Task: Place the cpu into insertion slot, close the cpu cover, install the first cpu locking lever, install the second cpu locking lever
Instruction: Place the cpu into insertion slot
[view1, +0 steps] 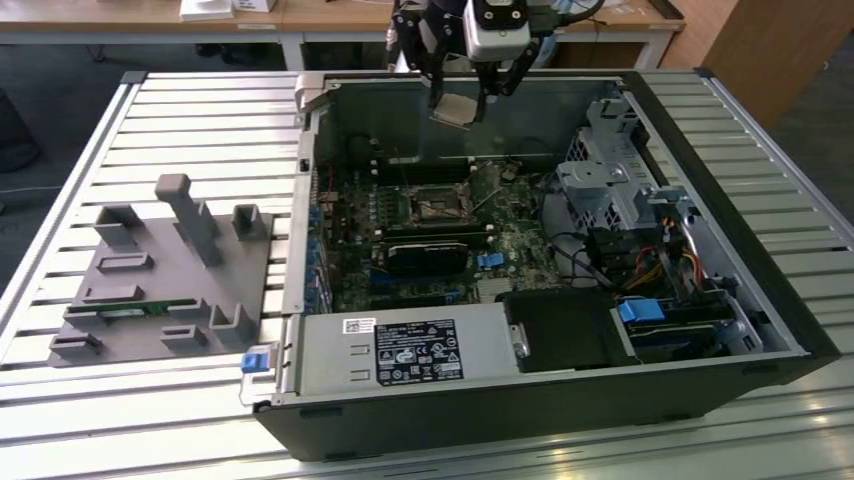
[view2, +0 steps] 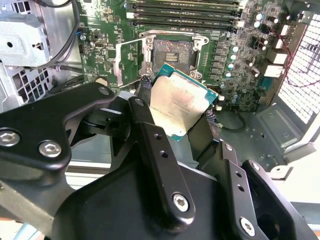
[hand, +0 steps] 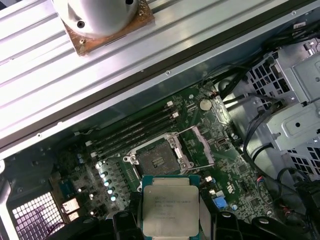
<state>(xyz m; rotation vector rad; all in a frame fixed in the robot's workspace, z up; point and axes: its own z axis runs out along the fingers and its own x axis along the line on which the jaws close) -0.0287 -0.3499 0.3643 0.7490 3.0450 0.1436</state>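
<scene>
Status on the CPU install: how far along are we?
Done: the cpu is picked up. In hand: the gripper is shut on the cpu, holding it in the air above the computer case. Left: the insertion slot is empty and the cpu cover is swung open beside it, so the other steps remain to do.

cpu (hand: 170, 212): one edge ran off the picture in the first wrist view; fingers (view2: 155, 145) hid one side | gripper (view1: 465, 98): upper body was cut off in the exterior view | insertion slot (view1: 437, 210), below gripper: contacts were too small to tell
</scene>
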